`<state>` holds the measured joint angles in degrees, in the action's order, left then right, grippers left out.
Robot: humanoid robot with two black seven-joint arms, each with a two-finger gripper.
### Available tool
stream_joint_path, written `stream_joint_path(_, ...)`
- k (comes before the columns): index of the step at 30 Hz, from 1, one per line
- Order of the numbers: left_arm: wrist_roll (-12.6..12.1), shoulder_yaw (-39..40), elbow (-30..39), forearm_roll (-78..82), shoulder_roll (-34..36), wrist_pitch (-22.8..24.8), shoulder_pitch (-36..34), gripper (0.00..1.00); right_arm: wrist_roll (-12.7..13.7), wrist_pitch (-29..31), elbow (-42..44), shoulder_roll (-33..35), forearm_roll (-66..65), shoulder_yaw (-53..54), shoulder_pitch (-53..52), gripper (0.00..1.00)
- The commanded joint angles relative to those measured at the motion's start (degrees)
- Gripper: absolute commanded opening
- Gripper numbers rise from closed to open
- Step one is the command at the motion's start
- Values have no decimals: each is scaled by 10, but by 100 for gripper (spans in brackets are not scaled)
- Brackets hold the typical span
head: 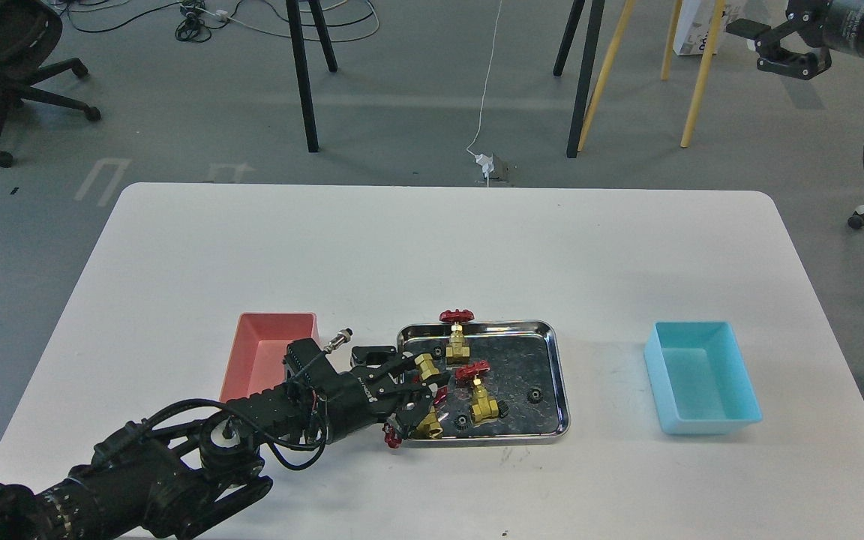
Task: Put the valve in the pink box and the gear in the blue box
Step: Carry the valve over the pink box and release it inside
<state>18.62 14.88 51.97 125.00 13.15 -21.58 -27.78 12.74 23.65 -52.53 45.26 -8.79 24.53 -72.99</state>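
My left gripper (418, 384) reaches over the left end of the steel tray (561, 390), and its jaws have closed around a brass valve (427, 367) lying there. Three more valves are in the tray: one upright at the back (458, 343), one in the middle (482, 403), and one at the front left corner (429, 429). Small black gears lie in the tray (533, 394), (462, 421). The pink box (267, 351) stands empty just left of the tray, behind my wrist. The blue box (702, 375) stands empty at the right. My right gripper (773, 49) hangs high at the top right, far off the table, fingers apart.
The white table (432, 247) holds the tray between the two boxes. Chair and stool legs (304, 82) and cables stand on the floor beyond the table's far edge.
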Motion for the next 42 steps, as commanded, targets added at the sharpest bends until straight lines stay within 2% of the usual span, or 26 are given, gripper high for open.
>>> stream_joint_path(1, -4, 24, 90, 0, 64, 26, -1, 16, 0, 0, 5, -10, -3, -4, -1, 98)
stream_joint_path(3, -19, 43, 149, -42, 113, 49, -1, 16, 0, 1, 8, -10, -13, -1, -1, 98)
stream_joint_path(6, -31, 62, 210, -86, 190, 56, -2, 16, 0, 0, 8, -10, -16, 0, -1, 98)
stream_joint_path(9, -31, 77, 227, -98, 259, 52, 1, 16, 0, 1, 7, -10, -17, -1, -1, 98)
stream_joint_path(14, -29, 83, 226, -113, 329, 49, 38, 16, 0, 2, 8, -10, -18, -2, -1, 98)
stream_joint_path(21, -29, 83, 212, -155, 324, 50, 52, 17, -1, 4, 8, -21, -43, -4, 1, 98)
stream_joint_path(31, -24, 78, 184, -172, 302, 56, 55, 37, 0, 17, 8, -44, -98, -7, 2, 99)
stream_joint_path(34, -24, 76, 170, -182, 301, 54, 55, 49, 0, 25, 8, -58, -121, -8, 5, 99)
stream_joint_path(35, -24, 76, 170, -186, 301, 54, 56, 63, 0, 30, 8, -61, -131, -8, 6, 99)
stream_joint_path(36, -24, 76, 170, -193, 301, 51, 61, 83, 0, 37, 8, -66, -141, -8, 7, 99)
stream_joint_path(42, -24, 86, 171, -310, 301, 51, 62, 99, -3, 44, -6, -97, -231, -9, 8, 99)
